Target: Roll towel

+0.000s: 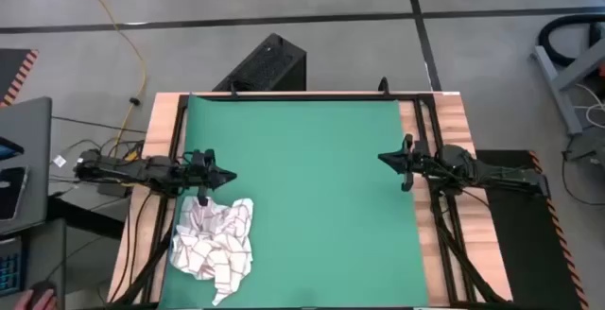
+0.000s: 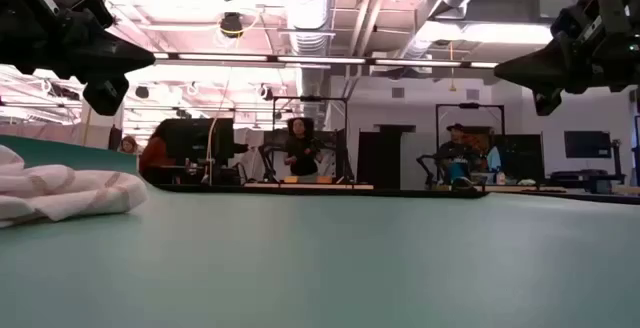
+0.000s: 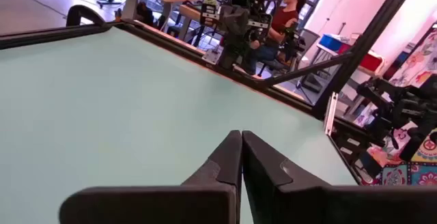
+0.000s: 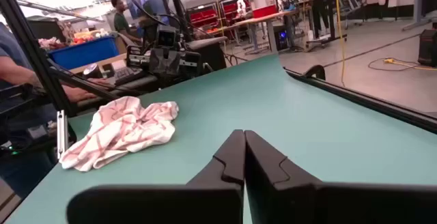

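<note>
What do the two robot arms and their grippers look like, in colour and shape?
Both arms are dark, nearly black, built of slim jointed segments with black cables along them. The left gripper and the right gripper each end in two flat, matte black fingers that taper to a point. No markings show.

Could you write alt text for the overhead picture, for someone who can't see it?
A crumpled towel lies near the green mat's front left corner. Two dark robot arms wait at opposite sides, left claw and right claw both shut and empty.
</note>
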